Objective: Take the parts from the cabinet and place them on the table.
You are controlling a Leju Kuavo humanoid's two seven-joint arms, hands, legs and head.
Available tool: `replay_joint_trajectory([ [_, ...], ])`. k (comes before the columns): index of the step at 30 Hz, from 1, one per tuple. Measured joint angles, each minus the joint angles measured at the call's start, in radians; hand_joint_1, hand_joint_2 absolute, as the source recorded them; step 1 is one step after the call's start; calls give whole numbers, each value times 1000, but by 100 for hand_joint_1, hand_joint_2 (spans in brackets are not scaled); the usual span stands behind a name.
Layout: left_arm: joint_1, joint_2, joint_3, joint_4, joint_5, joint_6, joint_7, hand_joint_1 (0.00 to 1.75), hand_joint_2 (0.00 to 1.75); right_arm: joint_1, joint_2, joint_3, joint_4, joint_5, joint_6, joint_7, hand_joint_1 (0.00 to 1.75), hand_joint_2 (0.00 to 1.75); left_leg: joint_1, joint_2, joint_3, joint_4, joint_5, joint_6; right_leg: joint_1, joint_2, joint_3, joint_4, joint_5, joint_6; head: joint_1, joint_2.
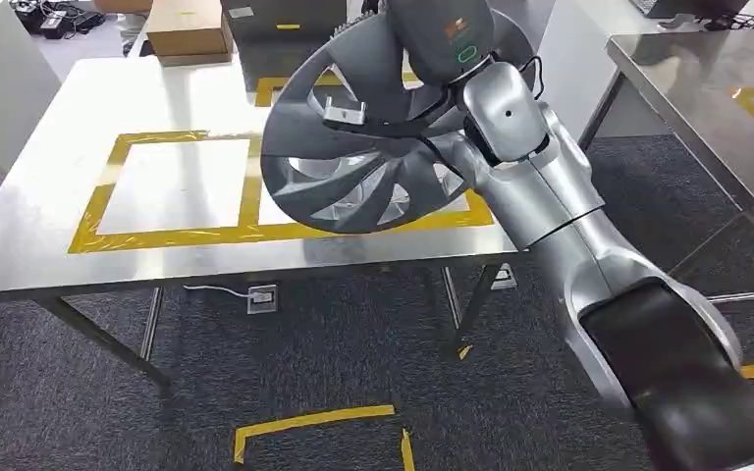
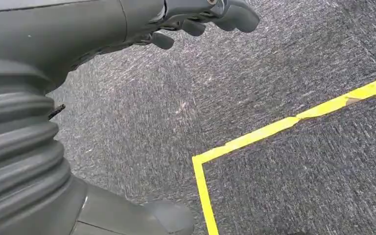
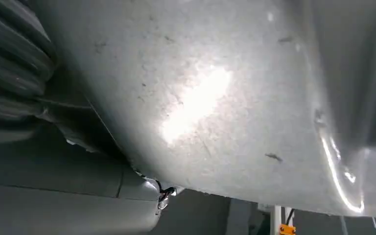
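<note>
A large grey wheel cover (image 1: 353,167) with curved spokes hangs tilted above the steel table (image 1: 49,226), over the right one of two yellow-taped squares (image 1: 172,186). My right hand (image 1: 422,83) grips it from the near side near its upper rim, and the cover hides most of the fingers. In the right wrist view the cover's grey surface (image 3: 215,107) sits close against the camera. My left hand (image 2: 200,19) hangs over dark carpet with its fingers loosely apart and nothing in them.
A cardboard box (image 1: 188,29) stands at the table's far end. A second steel table (image 1: 707,88) stands to the right, across a carpeted gap. Yellow tape marks (image 1: 314,422) lie on the floor in front of the table.
</note>
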Motion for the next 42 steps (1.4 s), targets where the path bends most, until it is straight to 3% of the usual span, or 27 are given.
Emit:
replay_joint_trajectory([
  [3,-1,-4,0,0,-1,0,0,0,175,-1,0,0,0,0,5,0,175,175,10,4,18,-22,5,7,2,0,-4,27,-19,14,3,0],
  [6,-3,-5,0,0,-2,0,0,0,175,-1,-1,0,3,1,8,1,175,175,10,8,22,-22,0,11,-11,-1,-123,243,-117,27,3,0],
  [7,-3,-5,0,0,-3,0,-2,0,175,3,-2,0,6,1,10,1,175,175,10,9,22,-22,-1,11,-15,-1,-157,297,-128,29,4,0],
  [8,-3,-5,0,0,-5,-2,-3,0,175,7,-4,0,6,3,11,1,175,175,10,9,23,-21,-2,10,-18,-1,-170,305,-113,30,3,0],
  [9,-3,-5,0,0,-7,-2,-3,0,175,10,-5,0,7,4,12,1,175,175,10,8,25,-21,-3,8,-21,-1,-158,266,-78,30,4,0],
  [11,-3,-6,0,0,-8,-3,-3,0,175,10,-6,0,6,4,12,2,175,175,10,7,31,-17,-8,2,-21,-1,-78,85,21,23,3,0],
  [12,-3,-6,0,0,-9,-3,-3,0,175,9,-6,0,7,4,12,2,175,175,10,7,32,-15,-11,-3,-20,0,-45,6,45,19,3,0],
  [13,-5,-6,0,0,-9,-3,-3,0,175,9,-5,0,7,5,12,1,175,175,5,6,30,-12,-15,-9,-16,0,-41,0,43,17,3,0],
  [16,-3,-8,0,0,-9,-7,-5,0,175,10,-9,0,7,5,13,2,175,175,11,7,33,-18,-12,-24,-11,0,-37,-1,45,3,3,0],
  [17,-4,-6,0,-1,-9,-8,-6,0,175,10,-9,0,6,5,13,2,175,175,3,8,33,-15,-17,-31,-21,-1,-29,-12,51,-4,3,0],
  [18,-4,-7,0,-1,-9,-8,-8,0,175,10,-8,0,6,5,13,1,175,175,6,13,25,-1,-26,-42,-24,-3,-23,-17,52,-6,2,0],
  [19,-5,-7,0,0,-9,-8,-10,0,175,9,-9,0,6,5,13,2,175,175,11,17,4,44,-54,-54,-28,-4,-20,-17,51,-10,-4,0],
  [22,-4,-6,0,0,-9,-9,-11,0,175,14,-9,0,7,5,13,1,175,175,31,23,-105,257,-136,-75,-32,-4,-17,-16,46,-13,-4,0],
  [23,-4,-6,0,0,-9,-11,-12,0,175,18,-10,0,7,6,13,1,175,175,37,26,-122,279,-129,-80,-34,-4,-16,-15,43,-9,-4,0],
  [24,-4,-6,0,0,-9,-12,-12,0,175,21,-11,0,7,6,12,1,175,175,42,28,-111,248,-98,-85,-37,-3,-12,-15,40,-6,-4,0],
  [26,-5,-6,0,0,-9,-14,-12,0,175,22,-12,0,7,6,11,1,175,175,49,32,-38,95,-8,-93,-46,-3,-3,-9,29,5,-4,0],
  [27,-5,-6,0,0,-10,-17,-12,0,175,22,-14,0,7,6,11,1,175,175,54,37,1,13,23,-98,-49,-3,3,-6,21,13,-4,0],
  [28,-6,-8,0,1,-11,-18,-11,0,175,21,-16,0,6,5,11,1,175,175,43,37,23,-4,-1,-98,-43,-2,0,-3,15,22,-8,0],
  [29,-8,-7,-1,0,-11,-18,-9,0,175,22,-19,0,6,4,12,1,175,175,47,34,24,-8,-6,-75,-41,-1,-1,-4,15,28,-8,0],
  [33,-7,-7,-1,0,-14,-18,-4,0,175,31,-26,-1,2,-2,14,-2,175,175,48,30,33,-15,-14,-43,-44,-3,10,-7,1,49,-2,0],
  [34,-8,-7,-1,0,-14,-18,-3,0,175,29,-28,-1,2,-7,14,-3,175,175,48,29,36,-15,-18,-36,-44,-3,-10,40,-23,49,-1,0],
  [36,-10,-6,-1,0,-14,-18,0,0,175,30,-30,-1,2,-13,15,-13,175,175,45,29,40,-15,-23,-28,-39,-3,-99,207,-92,51,0,0],
  [37,-9,-6,-1,0,-14,-18,0,0,175,33,-32,-1,2,-14,18,-14,175,175,42,29,42,-14,-26,-24,-38,-3,-146,285,-114,50,0,0],
  [38,-7,-6,-1,0,-14,-18,0,0,175,36,-34,-1,2,-15,19,-14,175,175,39,27,44,-13,-28,-21,-37,-3,-175,322,-111,47,0,0],
  [39,-7,-6,-1,0,-14,-18,0,0,175,37,-35,-1,2,-15,20,-14,175,175,36,24,48,-13,-31,-20,-35,-3,-178,305,-84,42,0,0],
  [40,-7,-6,-1,0,-14,-18,0,0,175,37,-36,-1,2,-16,21,-14,175,175,33,21,53,-13,-34,-20,-32,-3,-159,247,-39,34,0,0],
  [42,-8,-7,-1,0,-14,-18,0,0,175,34,-38,-1,0,-16,21,-14,175,175,27,17,67,-13,-41,-21,-20,-1,-79,60,69,11,1,0],
])
